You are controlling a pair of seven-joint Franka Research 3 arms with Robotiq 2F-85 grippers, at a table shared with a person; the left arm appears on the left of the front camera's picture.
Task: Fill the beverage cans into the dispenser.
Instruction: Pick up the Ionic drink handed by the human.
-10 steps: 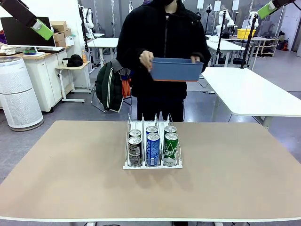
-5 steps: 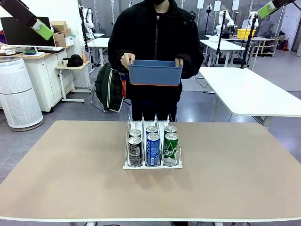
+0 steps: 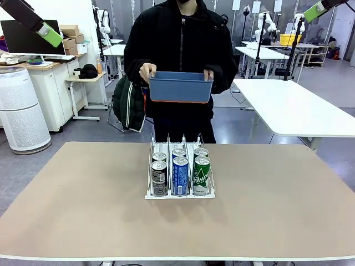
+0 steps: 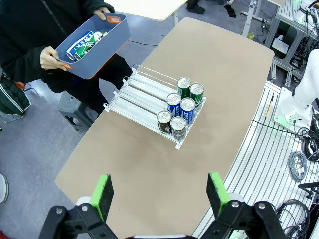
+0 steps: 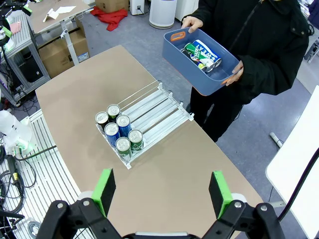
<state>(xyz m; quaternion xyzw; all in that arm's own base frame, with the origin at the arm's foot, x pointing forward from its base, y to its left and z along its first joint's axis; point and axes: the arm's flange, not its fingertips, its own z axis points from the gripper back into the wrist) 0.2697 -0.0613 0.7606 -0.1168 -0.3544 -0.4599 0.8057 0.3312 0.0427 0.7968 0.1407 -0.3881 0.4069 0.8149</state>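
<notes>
Likely the cans (image 3: pixel 181 176) are smooth and slippery, so each is best gripped round its middle. Both jaws are spread apart, empty.

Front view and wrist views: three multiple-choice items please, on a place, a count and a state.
1. The blue tub is: A on the floor; B in the person's hands; C on a chair.
2. How many cans stand in the rack? A three; B six; C nine.
3. The left gripper and right gripper are: A open, empty; B shut on cans; C shut on the tub.
Key: B, both hands grip its ends; B, two rows of three at the front; A, jaws wide apart, nothing between.
</notes>
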